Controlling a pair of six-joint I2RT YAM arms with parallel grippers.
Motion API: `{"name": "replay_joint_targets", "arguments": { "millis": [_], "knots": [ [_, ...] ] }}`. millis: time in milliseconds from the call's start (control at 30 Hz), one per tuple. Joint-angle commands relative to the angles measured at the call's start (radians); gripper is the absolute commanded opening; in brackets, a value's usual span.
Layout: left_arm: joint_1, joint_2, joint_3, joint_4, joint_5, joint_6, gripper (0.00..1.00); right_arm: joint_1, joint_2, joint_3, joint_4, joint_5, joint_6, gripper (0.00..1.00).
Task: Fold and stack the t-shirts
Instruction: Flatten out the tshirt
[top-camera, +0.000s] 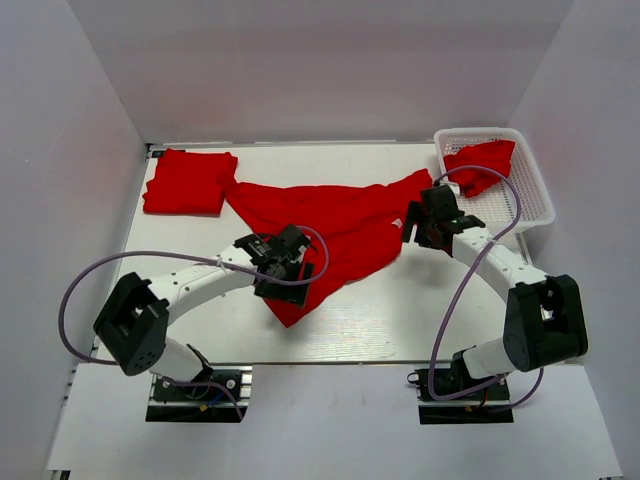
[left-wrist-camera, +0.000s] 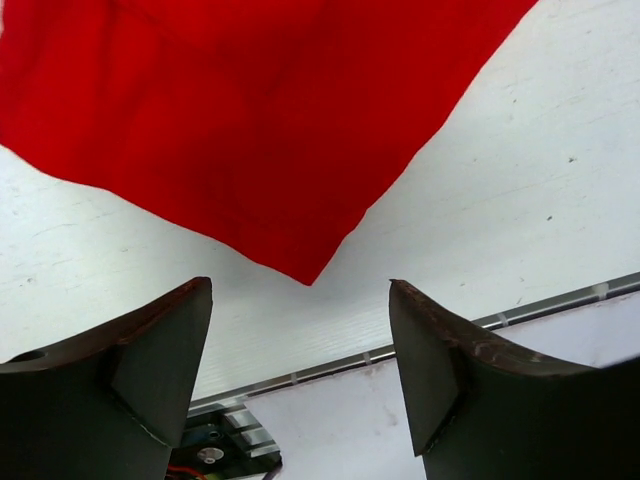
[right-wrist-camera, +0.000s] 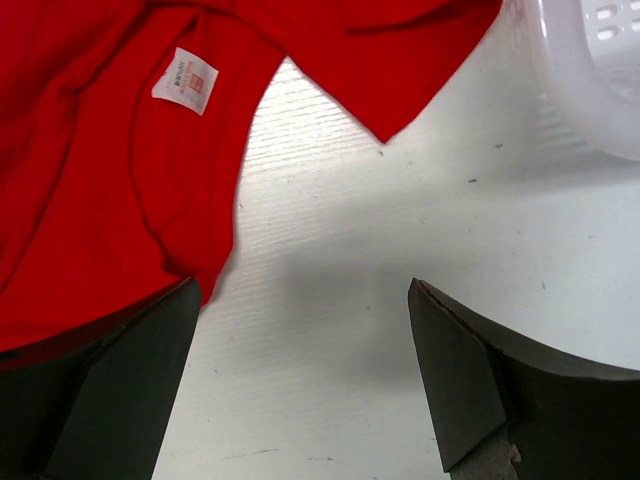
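A red t-shirt (top-camera: 330, 225) lies spread and rumpled across the middle of the table, one corner pointing toward the front edge. My left gripper (top-camera: 285, 270) hovers over that near corner (left-wrist-camera: 305, 272), open and empty. My right gripper (top-camera: 420, 225) is open and empty above the table beside the shirt's right side, where the neck opening and white label (right-wrist-camera: 184, 80) show. A folded red t-shirt (top-camera: 188, 182) lies at the back left. Another red t-shirt (top-camera: 480, 165) sits crumpled in the white basket (top-camera: 530, 195).
The white basket's rim (right-wrist-camera: 590, 90) shows close to the right of my right gripper. The table's front edge (left-wrist-camera: 480, 322) runs just beyond the shirt's corner. White walls enclose the table on three sides.
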Motion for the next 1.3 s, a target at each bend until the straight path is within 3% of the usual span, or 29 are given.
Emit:
{"name": "replay_joint_targets", "arguments": {
  "millis": [0, 133, 333, 533, 933, 1267],
  "knots": [
    [-0.017, 0.033, 0.026, 0.011, 0.012, 0.012, 0.81, -0.005, -0.009, 0.01, -0.047, 0.046, 0.046, 0.9],
    [-0.026, 0.087, 0.089, -0.024, -0.113, 0.021, 0.76, -0.008, -0.013, 0.05, -0.087, 0.077, 0.029, 0.9],
    [-0.035, 0.147, 0.099, 0.008, -0.148, 0.058, 0.74, -0.02, -0.007, 0.09, -0.137, 0.087, -0.001, 0.9],
    [-0.044, 0.234, 0.135, 0.036, -0.139, 0.067, 0.57, -0.031, 0.002, 0.086, -0.141, 0.068, -0.003, 0.9],
    [-0.044, 0.359, 0.223, 0.005, -0.266, 0.058, 0.48, -0.048, -0.03, 0.067, -0.139, 0.061, -0.007, 0.9],
    [-0.024, 0.382, 0.244, 0.005, -0.286, 0.047, 0.47, -0.051, -0.033, 0.07, -0.142, 0.057, -0.012, 0.9]
  ]
}}
